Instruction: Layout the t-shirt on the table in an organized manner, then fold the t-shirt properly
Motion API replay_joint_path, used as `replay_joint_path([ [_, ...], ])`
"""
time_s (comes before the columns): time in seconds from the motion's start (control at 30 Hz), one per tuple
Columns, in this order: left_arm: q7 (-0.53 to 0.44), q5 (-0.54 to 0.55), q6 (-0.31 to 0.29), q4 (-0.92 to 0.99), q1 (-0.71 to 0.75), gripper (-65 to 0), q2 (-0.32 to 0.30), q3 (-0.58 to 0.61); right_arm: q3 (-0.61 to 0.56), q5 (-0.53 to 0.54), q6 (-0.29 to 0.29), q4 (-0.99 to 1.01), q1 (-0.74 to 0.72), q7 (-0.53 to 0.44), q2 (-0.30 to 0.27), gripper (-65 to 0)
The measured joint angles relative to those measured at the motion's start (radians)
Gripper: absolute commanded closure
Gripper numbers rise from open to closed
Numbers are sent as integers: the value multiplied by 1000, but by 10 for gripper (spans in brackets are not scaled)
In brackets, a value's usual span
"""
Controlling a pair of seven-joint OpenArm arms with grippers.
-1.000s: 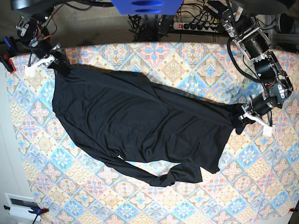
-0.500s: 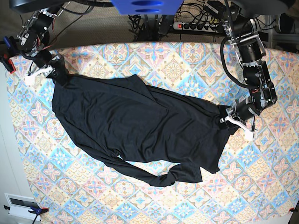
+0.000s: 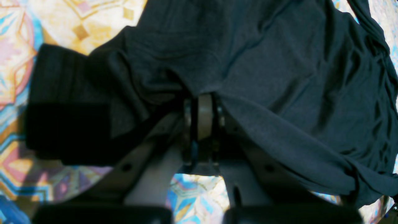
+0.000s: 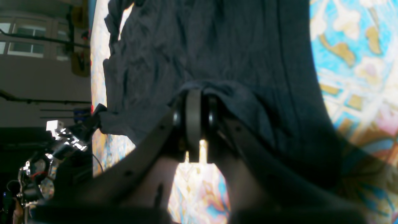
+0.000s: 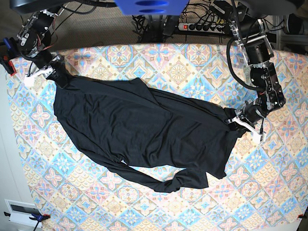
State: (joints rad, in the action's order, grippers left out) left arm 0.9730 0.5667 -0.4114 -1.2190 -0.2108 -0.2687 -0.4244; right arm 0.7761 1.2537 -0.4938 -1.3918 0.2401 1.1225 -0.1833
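The black t-shirt (image 5: pixel 139 125) lies crumpled across the table (image 5: pixel 183 67), running from the far left down to the right, with a twisted sleeve at its front edge. My right gripper (image 5: pixel 54 73) is shut on the shirt's far left corner; in the right wrist view its fingertips (image 4: pixel 194 93) are together with the t-shirt (image 4: pixel 217 46) bunched over them. My left gripper (image 5: pixel 239 122) is shut on the shirt's right end. In the left wrist view its fingertips (image 3: pixel 204 104) are pressed together under the t-shirt (image 3: pixel 279 77).
A power strip (image 5: pixel 202 26) and cables lie beyond the table's far edge. A red clamp (image 5: pixel 7 65) sits at the left edge, and a white box (image 5: pixel 21 211) stands off the front left corner. Patterned cloth shows along the front and the right.
My left gripper has moved inward, toward the view's left, with the shirt's right end, and the fabric there has slackened. My right gripper has shifted slightly toward the front.
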Motion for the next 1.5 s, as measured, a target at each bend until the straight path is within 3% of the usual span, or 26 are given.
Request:
replay_joint_path([
  [0.23, 0, 8, 0, 0, 22, -219, -28, -4, 0, 0, 0, 0, 0, -27, 0, -21],
  [0.3, 1, 4, 0, 0, 32, -239, -33, -8, 0, 0, 0, 0, 0, -26, 0, -21],
  [0.4, 10, 17, -1, 0, 50, -240, -27, -74, 0, 0, 0, 0, 0, -26, 0, -21],
  [0.57, 144, 64, 3, -1, 71, -240, -41, -228, 0, -1, 0, 0, 1, -26, 0, -21],
  [0.67, 150, 82, 0, -1, 74, -240, -38, -268, 0, 2, 0, 0, -2, -26, 2, -21],
  [1.0, 111, 71, 0, -1, 84, -240, 25, -268, 0, 0, 0, -2, 0, -26, 1, -21],
  [1.17, 67, -5, 0, -1, 58, -240, 58, -230, 0, 2, 0, -7, 0, -26, 1, -21],
  [1.37, 21, -18, -1, -2, 51, -236, 101, -215, 0, 2, 0, -8, 5, -23, 1, -21],
  [1.43, 21, -18, -1, -2, 50, -200, 104, -215, 0, 2, 0, -8, 10, -21, 1, -25],
  [1.5, 23, -25, 0, -2, 48, -120, 109, -215, 0, 2, 0, -8, 11, -19, 2, -40],
])
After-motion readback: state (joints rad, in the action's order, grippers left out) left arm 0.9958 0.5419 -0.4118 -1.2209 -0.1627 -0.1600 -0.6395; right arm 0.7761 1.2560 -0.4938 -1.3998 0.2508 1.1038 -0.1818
